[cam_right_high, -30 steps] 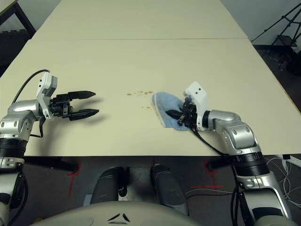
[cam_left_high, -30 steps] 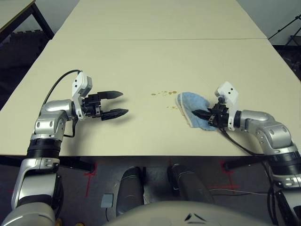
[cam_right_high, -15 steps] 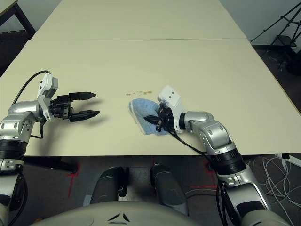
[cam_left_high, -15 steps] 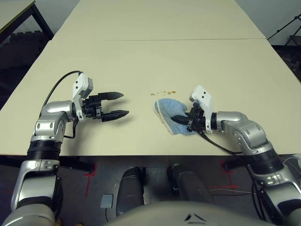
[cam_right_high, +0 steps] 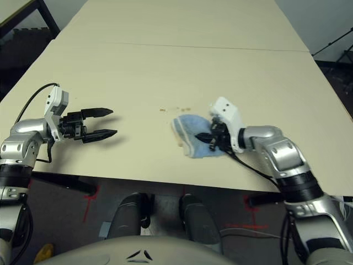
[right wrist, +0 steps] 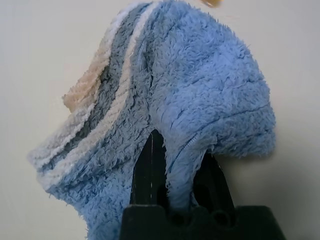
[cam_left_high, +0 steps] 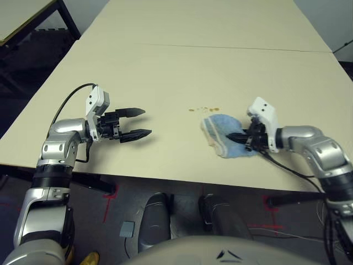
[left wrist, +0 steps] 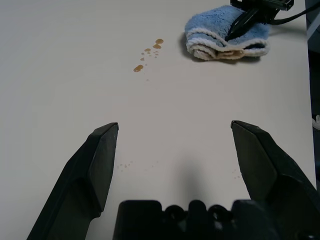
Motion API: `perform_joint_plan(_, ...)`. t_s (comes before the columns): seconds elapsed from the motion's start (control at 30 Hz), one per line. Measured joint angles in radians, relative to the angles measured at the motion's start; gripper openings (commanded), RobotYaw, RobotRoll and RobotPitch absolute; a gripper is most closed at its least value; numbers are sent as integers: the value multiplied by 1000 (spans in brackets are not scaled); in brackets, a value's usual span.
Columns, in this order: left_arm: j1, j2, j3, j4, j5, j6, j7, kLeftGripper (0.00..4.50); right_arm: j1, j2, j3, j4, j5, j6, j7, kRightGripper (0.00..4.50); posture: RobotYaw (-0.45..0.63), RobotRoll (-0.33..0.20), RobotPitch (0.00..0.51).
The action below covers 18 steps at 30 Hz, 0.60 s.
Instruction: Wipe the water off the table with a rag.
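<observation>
The right gripper point(cam_left_high: 241, 137) is clamped on the rag point(cam_left_high: 225, 133): in the right wrist view its two black fingers point(right wrist: 149, 170) stand close together with a fold of blue terry pinched between them. The rag lies rumpled on the table point(cam_left_high: 182, 72), near the front edge, with most of its bulk ahead of the fingertips and its cream-white trimmed edge point(right wrist: 107, 122) running down the side away from the arm. Part of that trim shows a tan stain.

The water point(left wrist: 149, 54) is a short line of small amber drops on the tabletop. It lies just beyond the rag, near but not touching it, on the far side from the gripping fingers. One drop point(right wrist: 212, 2) sits just off the rag's far end in the right wrist view.

The left gripper point(cam_left_high: 134, 122) hangs over bare tabletop with its fingers point(left wrist: 100, 155) spread wide and nothing between them. The drops and the rag lie well ahead of its fingertips. A few fainter specks point(left wrist: 125, 164) mark the surface between its fingers.
</observation>
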Motion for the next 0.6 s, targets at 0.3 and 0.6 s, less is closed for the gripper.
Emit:
perform_joint_plan(0.3, -13, -12, -4, 37, 6, -8, -4, 4500, -25, -8, -225, 76, 132, 107, -12, 107, -243, 0, 129)
perform_joint_plan(0.6, -32, -13, -12, 39, 12, -17, -12, 4500, -135, 201, -275, 35, 260, 182, -132, 107, -224, 0, 128)
